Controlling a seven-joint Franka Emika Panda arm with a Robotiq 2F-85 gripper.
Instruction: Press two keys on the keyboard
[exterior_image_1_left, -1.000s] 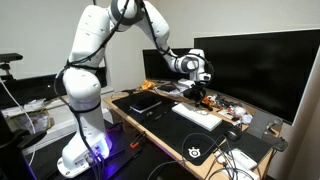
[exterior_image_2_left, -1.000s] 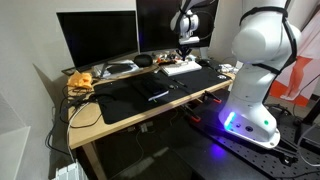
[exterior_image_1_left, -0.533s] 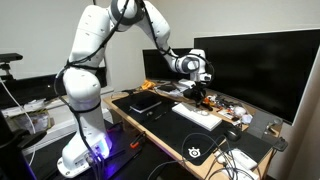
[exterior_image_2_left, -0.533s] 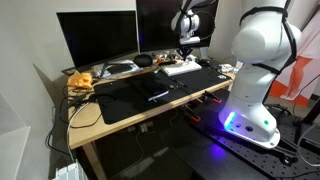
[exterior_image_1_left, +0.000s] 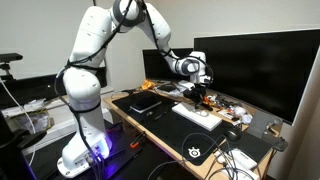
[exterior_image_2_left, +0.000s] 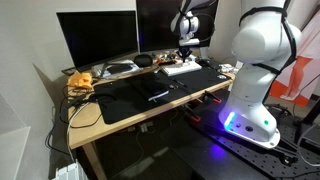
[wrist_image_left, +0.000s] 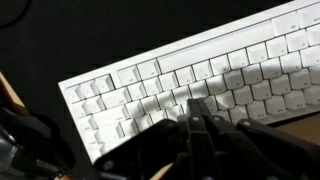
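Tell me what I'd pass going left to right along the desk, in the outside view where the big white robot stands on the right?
First the crumpled yellow-brown bundle → black flat tablet → white keyboard → robot's white base.

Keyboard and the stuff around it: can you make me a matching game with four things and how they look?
Things:
1 keyboard
2 tablet
3 tool
4 monitor

Looks:
A shut, over the keys
B white, with rows of keys
C black, lying flat
D dark screen, standing up at the back

Pairs: 1-B, 2-C, 3-A, 4-D
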